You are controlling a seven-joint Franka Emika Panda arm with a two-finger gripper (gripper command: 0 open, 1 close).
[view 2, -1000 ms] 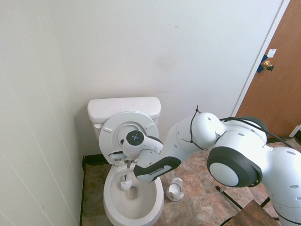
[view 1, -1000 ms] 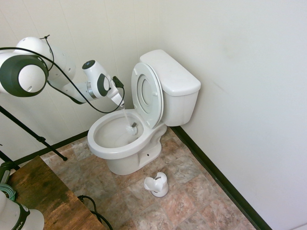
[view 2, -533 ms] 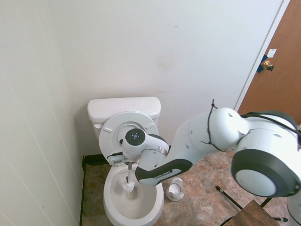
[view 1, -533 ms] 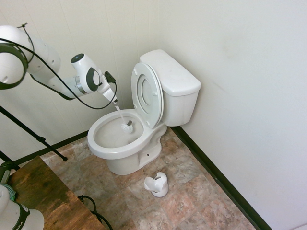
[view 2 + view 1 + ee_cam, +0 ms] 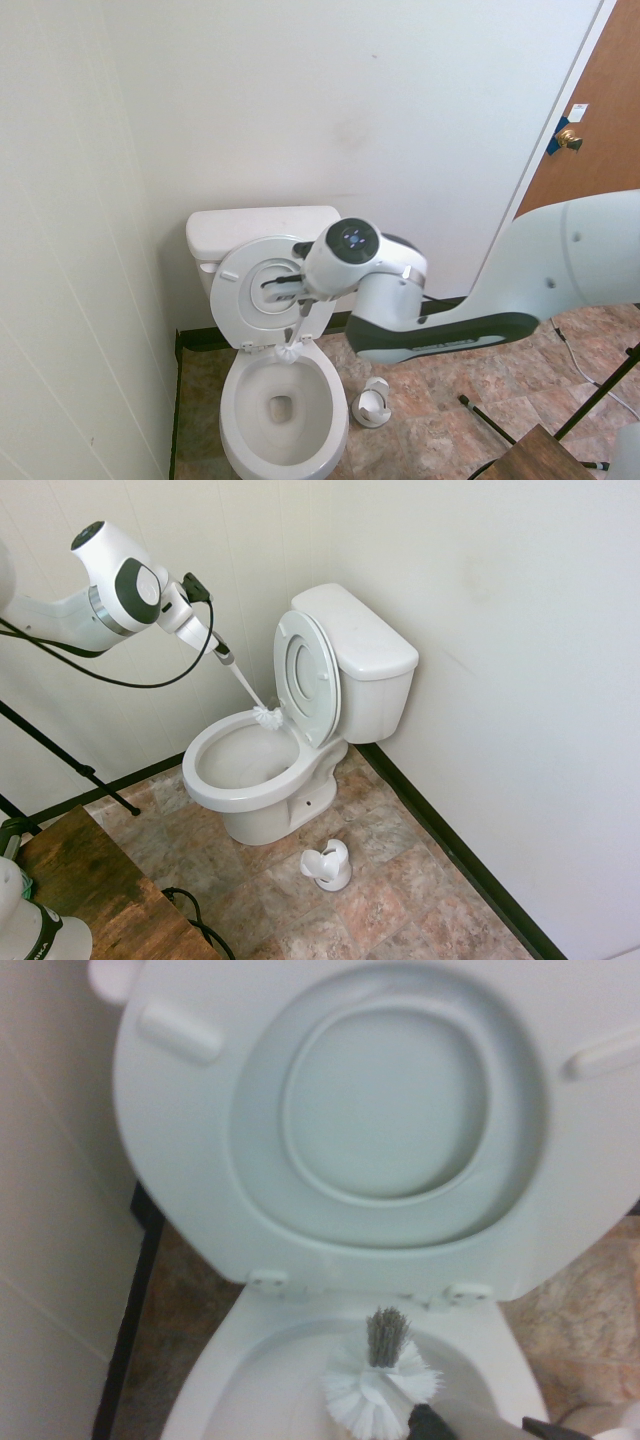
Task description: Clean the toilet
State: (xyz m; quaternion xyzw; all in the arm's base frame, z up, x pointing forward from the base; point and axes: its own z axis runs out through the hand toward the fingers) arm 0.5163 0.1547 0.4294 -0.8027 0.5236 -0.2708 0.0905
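The room was a household bathroom: toilet (image 5: pixel 300 720) in a corner, stone-pattern floor (image 5: pixel 400 880), wooden door (image 5: pixel 590 150), brush holder (image 5: pixel 328 865).

The bowl of the toilet (image 5: pixel 245 765) lies open from above, though its raised seat and lid (image 5: pixel 308 675) wall off the back, the side wall crowds one flank (tight there), and the brush holder (image 5: pixel 328 865) sits on the otherwise open floor in front.
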